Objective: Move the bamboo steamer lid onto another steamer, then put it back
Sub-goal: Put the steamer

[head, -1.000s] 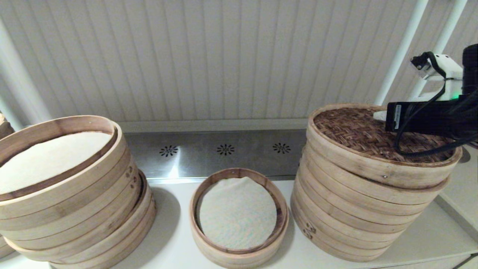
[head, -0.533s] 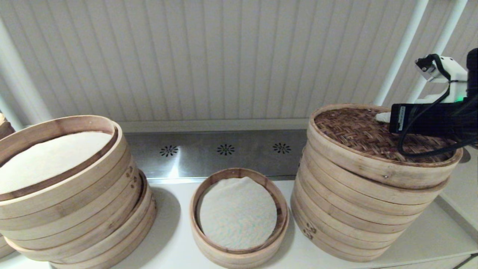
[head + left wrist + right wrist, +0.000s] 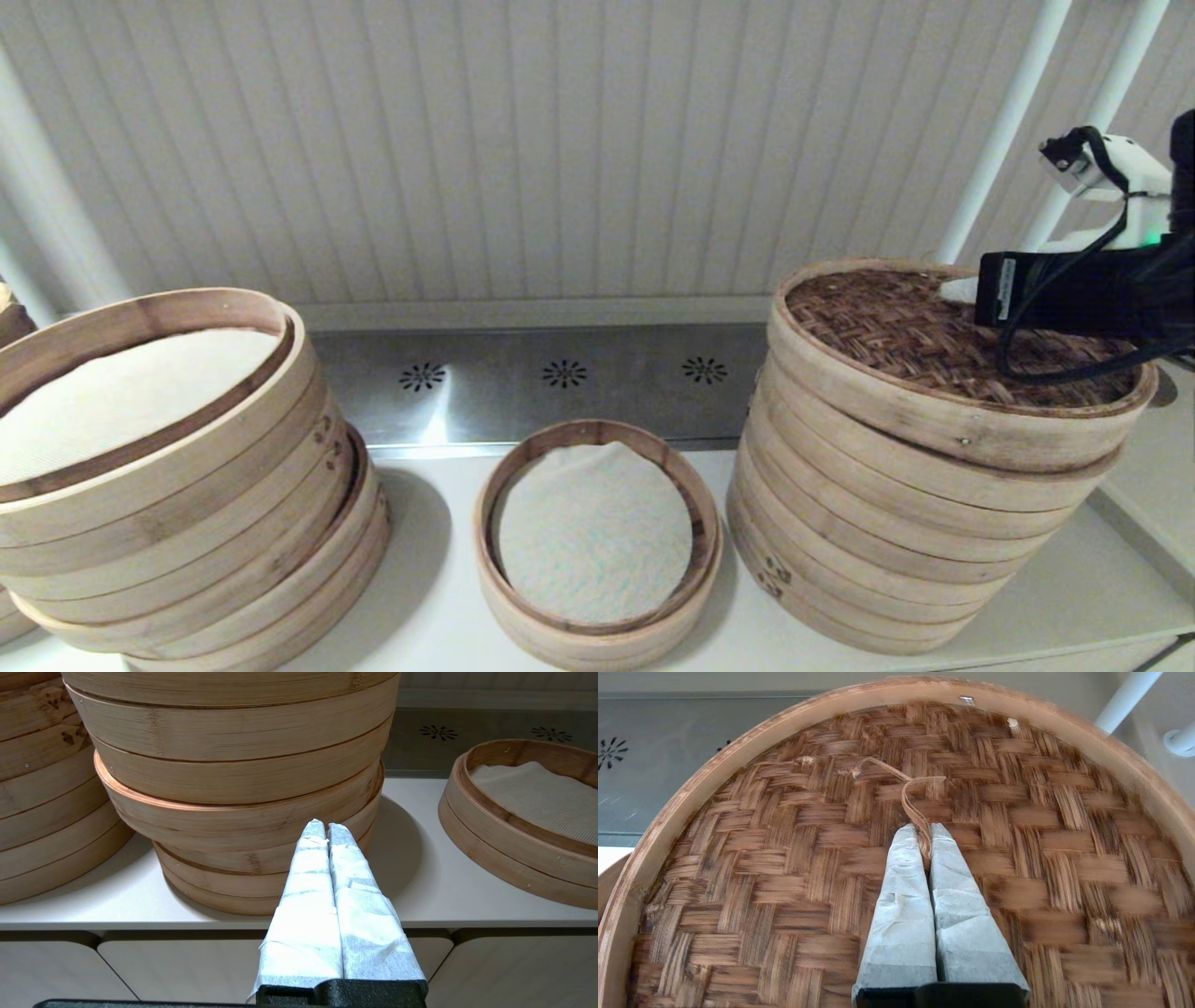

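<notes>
The bamboo steamer lid (image 3: 906, 341), with its dark woven top and pale rim, lies on the tall stack (image 3: 887, 551) at the right. My right gripper (image 3: 954, 290) reaches over the lid from the right. In the right wrist view this gripper (image 3: 923, 833) is shut on the lid's twine loop (image 3: 906, 788), with the strand pinched between the wrapped fingertips. The low single-tier steamer (image 3: 597, 541) with a white liner stands open in the middle of the counter. My left gripper (image 3: 325, 828) is shut and empty, parked low in front of the counter edge by the left stack.
A wide leaning stack (image 3: 177, 485) with a cream liner fills the left of the counter, and a further stack (image 3: 37, 788) stands beside it. A steel strip (image 3: 560, 373) runs along the back wall. White pipes (image 3: 1008, 121) rise behind the right stack.
My right arm has drawn slightly to the right over the lid, still holding the twine loop. The lid stays on the tall stack. Nothing else has moved.
</notes>
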### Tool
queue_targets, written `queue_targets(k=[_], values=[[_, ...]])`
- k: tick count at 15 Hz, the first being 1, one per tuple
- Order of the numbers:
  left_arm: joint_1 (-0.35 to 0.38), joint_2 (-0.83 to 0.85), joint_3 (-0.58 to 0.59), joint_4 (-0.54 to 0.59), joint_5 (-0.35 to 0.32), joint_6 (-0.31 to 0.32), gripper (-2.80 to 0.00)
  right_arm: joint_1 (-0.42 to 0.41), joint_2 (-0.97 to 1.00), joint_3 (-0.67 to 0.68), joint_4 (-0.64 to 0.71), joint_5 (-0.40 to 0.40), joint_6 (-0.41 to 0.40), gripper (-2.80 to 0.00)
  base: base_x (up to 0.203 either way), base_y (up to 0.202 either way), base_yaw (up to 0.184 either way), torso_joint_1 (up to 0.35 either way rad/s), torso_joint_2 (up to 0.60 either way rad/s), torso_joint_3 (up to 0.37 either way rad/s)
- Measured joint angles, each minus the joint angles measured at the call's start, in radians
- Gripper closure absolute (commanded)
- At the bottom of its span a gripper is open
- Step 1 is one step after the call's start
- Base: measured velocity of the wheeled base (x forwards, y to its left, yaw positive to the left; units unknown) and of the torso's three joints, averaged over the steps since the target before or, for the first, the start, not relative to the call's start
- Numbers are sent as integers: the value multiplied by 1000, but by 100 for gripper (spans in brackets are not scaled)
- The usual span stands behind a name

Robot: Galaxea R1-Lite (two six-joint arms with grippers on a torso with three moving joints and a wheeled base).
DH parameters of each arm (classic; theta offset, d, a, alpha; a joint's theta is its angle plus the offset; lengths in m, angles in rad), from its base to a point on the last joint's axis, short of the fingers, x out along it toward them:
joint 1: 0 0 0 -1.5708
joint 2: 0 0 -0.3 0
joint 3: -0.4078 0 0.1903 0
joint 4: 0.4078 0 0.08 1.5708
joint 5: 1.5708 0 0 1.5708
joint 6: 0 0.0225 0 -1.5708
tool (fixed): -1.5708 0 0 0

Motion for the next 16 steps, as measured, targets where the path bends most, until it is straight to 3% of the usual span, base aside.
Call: queue_targets(k=[16], values=[[0,0,0,0,0,0,0,5,-16,25,-3,2,0,0,0,0,0,0,0,0]])
